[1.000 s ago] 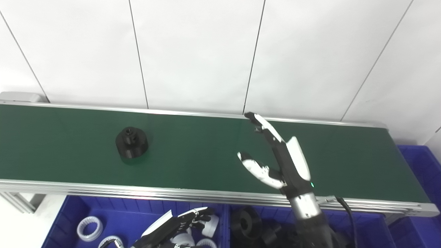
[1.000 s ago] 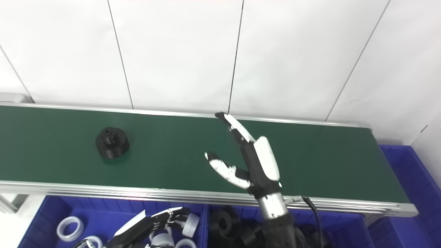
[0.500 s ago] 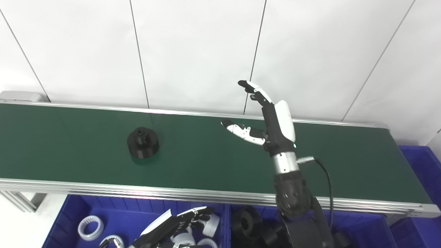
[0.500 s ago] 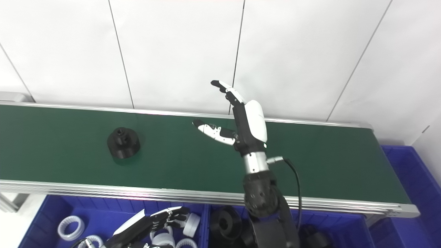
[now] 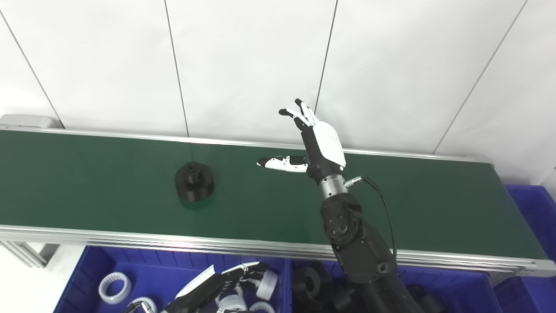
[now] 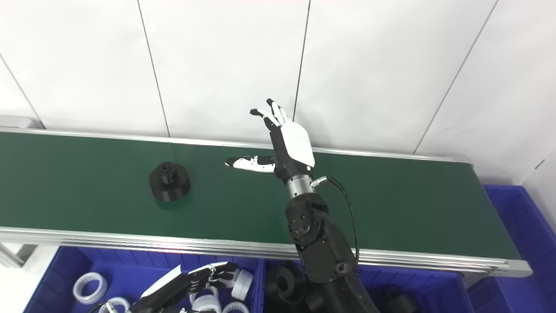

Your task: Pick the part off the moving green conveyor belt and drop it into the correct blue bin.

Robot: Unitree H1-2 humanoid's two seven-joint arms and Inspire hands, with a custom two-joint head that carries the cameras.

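Observation:
A black round part (image 5: 194, 186) with a small hub on top stands on the green conveyor belt (image 5: 87, 174), left of centre. My right hand (image 5: 315, 141) is raised above the belt's far side, open and empty, fingers spread and thumb pointing left, well to the right of the part. My left hand (image 5: 217, 284) is low over the blue bin of white rings (image 5: 87, 278), at the bottom edge; its fingers are curled, and I cannot tell whether it holds anything.
A second blue bin (image 5: 456, 287) under the belt's near rail holds black parts (image 5: 310, 284). Another blue bin (image 5: 532, 208) stands beyond the belt's right end. A white panelled wall runs behind the belt.
The black part has moved right along the belt. My right hand has risen and moved left from low over the belt and turned its back to the camera. The left hand stayed put.

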